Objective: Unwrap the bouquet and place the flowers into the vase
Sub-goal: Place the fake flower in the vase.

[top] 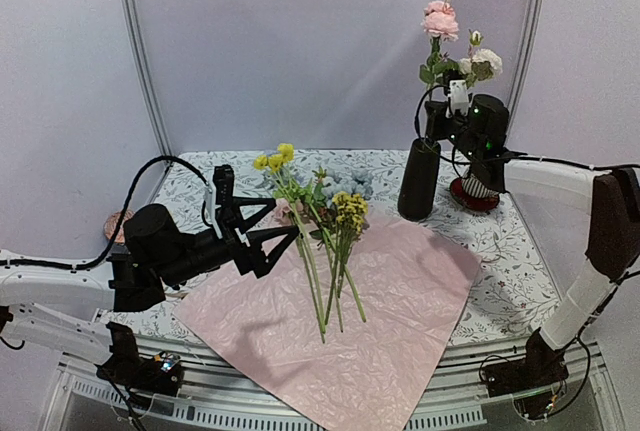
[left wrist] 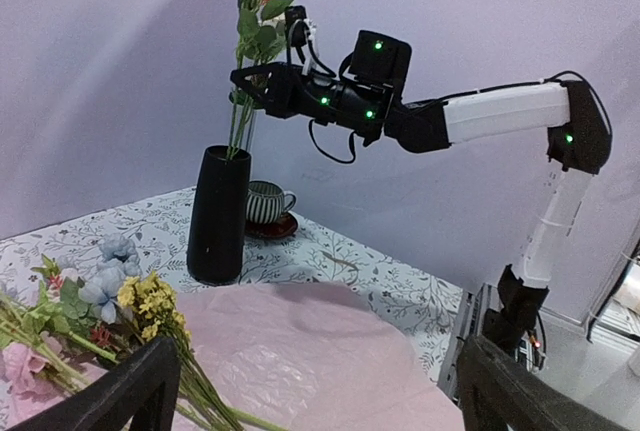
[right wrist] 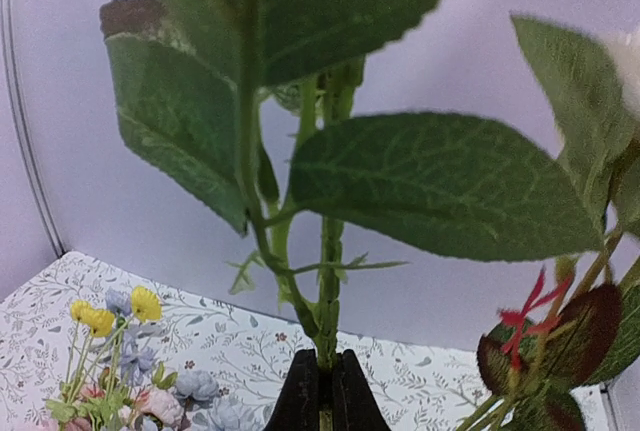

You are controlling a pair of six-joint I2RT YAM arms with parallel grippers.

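Observation:
The bouquet is undone. Its pink wrapping paper [top: 400,301] [left wrist: 330,351] lies flat on the table, and loose flowers [top: 325,241] [left wrist: 110,321] with yellow, blue and pink heads lie across its far left part. The black vase [top: 418,181] [left wrist: 218,216] stands upright at the back right. My right gripper [top: 438,113] [left wrist: 240,86] [right wrist: 325,376] is shut on the green stems of a pink rose sprig [top: 440,21] [right wrist: 328,281], held upright, its stem ends in the vase mouth. My left gripper [top: 285,219] [left wrist: 320,401] is open and empty, raised beside the lying flowers.
A striped cup on a red saucer [top: 474,191] [left wrist: 268,206] sits just right of the vase, under the right arm. The floral tablecloth [top: 520,271] ends close to the paper's right corner. A small pink object [top: 113,223] lies at the table's far left edge.

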